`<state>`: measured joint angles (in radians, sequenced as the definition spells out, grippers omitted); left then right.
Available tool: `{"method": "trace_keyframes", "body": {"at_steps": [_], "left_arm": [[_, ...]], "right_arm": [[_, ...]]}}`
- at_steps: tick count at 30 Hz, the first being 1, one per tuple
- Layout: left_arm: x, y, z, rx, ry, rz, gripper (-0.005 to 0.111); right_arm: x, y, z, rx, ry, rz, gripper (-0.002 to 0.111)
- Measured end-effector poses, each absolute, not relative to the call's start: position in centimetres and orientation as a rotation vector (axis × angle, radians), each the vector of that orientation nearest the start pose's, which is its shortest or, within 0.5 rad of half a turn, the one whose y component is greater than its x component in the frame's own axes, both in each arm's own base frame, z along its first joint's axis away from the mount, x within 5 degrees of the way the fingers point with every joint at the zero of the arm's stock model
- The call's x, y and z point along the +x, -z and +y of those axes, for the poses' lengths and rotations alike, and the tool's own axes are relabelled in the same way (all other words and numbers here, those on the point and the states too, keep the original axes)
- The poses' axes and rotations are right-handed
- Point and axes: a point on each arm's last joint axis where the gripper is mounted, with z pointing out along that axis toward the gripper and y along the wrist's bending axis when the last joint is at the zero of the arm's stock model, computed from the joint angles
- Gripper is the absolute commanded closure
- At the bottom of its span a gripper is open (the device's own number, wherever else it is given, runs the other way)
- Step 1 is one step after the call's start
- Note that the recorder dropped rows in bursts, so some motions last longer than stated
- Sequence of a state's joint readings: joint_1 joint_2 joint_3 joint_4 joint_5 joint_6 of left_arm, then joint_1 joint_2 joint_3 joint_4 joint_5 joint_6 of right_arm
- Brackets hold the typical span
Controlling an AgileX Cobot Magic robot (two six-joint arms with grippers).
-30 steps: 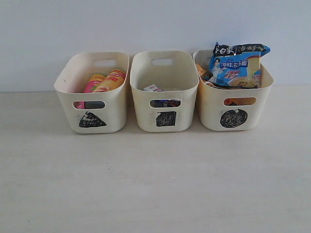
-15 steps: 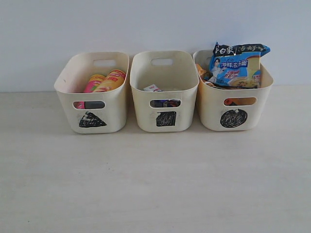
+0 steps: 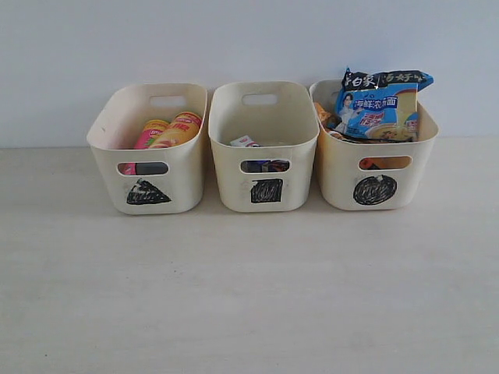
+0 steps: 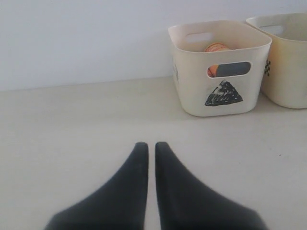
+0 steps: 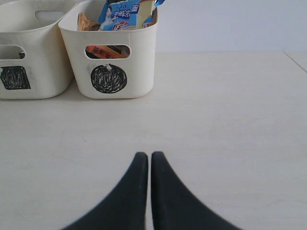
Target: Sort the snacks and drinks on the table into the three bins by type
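Note:
Three cream bins stand in a row at the back. The triangle bin [image 3: 148,167] holds the pink chip tube [image 3: 148,134] and the orange-yellow tube [image 3: 178,128]. Inside the square bin [image 3: 265,175] lie the drink cartons [image 3: 248,142], mostly hidden. The circle bin [image 3: 374,175] carries the blue-black noodle packet [image 3: 380,105] and an orange packet [image 3: 323,115] behind it. Neither gripper appears in the exterior view. My left gripper [image 4: 149,146] is shut and empty above bare table, short of the triangle bin [image 4: 218,81]. My right gripper [image 5: 146,155] is shut and empty, short of the circle bin [image 5: 112,62].
A plain white wall rises behind the bins. The pale tabletop [image 3: 249,288] stretches in front of them. The table's right edge [image 5: 296,62] shows in the right wrist view.

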<state>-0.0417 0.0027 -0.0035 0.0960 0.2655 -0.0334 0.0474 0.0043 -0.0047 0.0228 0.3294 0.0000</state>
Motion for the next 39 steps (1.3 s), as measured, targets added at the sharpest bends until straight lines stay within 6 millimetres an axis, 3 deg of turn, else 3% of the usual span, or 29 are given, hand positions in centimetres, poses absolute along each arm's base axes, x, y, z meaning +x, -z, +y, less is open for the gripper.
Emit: {"method": "trace_keyframes", "body": {"at_steps": [39], "left_arm": [[5.47, -18.79, 0.01, 0.070, -0.036, 1.772, 0.102]], "right_arm": [[5.39, -18.48, 0.32, -0.029, -0.056, 1.813, 0.108]]}}
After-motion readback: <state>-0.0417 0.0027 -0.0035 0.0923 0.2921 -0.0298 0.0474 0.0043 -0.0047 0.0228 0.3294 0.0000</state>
